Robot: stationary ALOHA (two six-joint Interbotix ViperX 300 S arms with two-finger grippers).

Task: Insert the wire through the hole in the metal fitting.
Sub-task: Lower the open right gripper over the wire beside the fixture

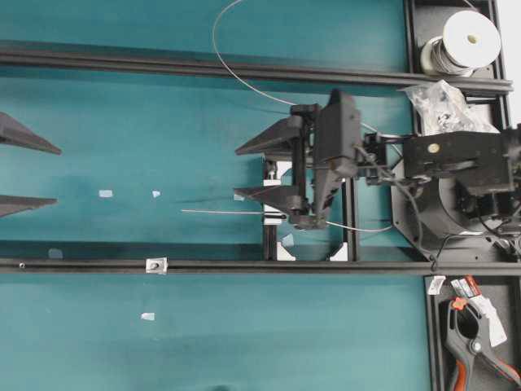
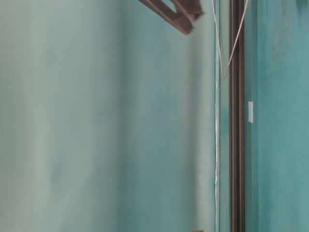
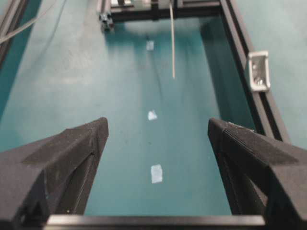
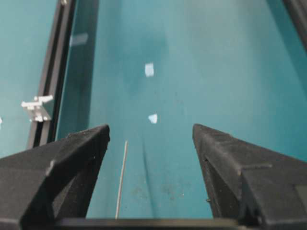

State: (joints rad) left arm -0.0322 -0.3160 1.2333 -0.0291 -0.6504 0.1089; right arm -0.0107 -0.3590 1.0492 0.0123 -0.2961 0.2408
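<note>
Both my jaws stand wide open and hold nothing: the threading has not begun. My left gripper [image 1: 16, 173] reaches in from the left edge of the overhead view, only its two dark fingertips showing, well apart from the metal fitting [image 1: 155, 265]. My right gripper [image 1: 264, 171] hangs over the middle of the teal bench [image 1: 122, 122], beyond and to the right of the fitting.

The fitting, a tiny square silver piece, sits on the long black rail [image 1: 244, 265] that crosses the bench, nearer my left side than my right. My left wrist view shows it on that rail, off to the right of my open fingers; my right wrist view shows it to the left.

The wire [image 1: 220, 212] loops in from the far side of the bench, passes under my right arm, and ends in a straight free run pointing toward my left gripper, lying on the far side of the rail from the fitting's near face and up to the right of the fitting. Its tip stops short of the fitting and is not lined up with the hole. In my right wrist view the free end shows just inside my left-hand finger, untouched.

By my reading, everything is left: take the wire, take or steady the fitting, align the tip, push it through. Small pale tape scraps [image 1: 105, 194] dot the bench near the fitting.
</note>
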